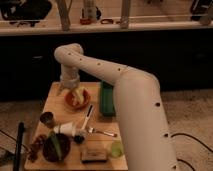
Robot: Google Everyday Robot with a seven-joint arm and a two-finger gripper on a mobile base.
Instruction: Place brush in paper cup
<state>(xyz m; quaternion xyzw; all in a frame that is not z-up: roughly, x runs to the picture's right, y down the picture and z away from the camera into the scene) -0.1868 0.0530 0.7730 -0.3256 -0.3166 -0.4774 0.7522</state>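
Observation:
The brush (pixel 87 116), a slim pale stick with a dark section, lies on the wooden table (pixel 55 97) just below an orange bowl (pixel 78 99). The white paper cup (pixel 64 129) seems to lie on its side left of the brush, at the table's middle left. My gripper (pixel 70 90) hangs from the white arm at the bowl's left rim, above and left of the brush and apart from it. It is well clear of the paper cup.
A grey metal cup (pixel 47 118) stands left of the paper cup. A silver fork (pixel 103 132) lies right of it. A green box (pixel 106 99) sits at the right edge. A dark bowl (pixel 54 147), a lime-green item (pixel 116 148) and a small block (pixel 94 155) line the front.

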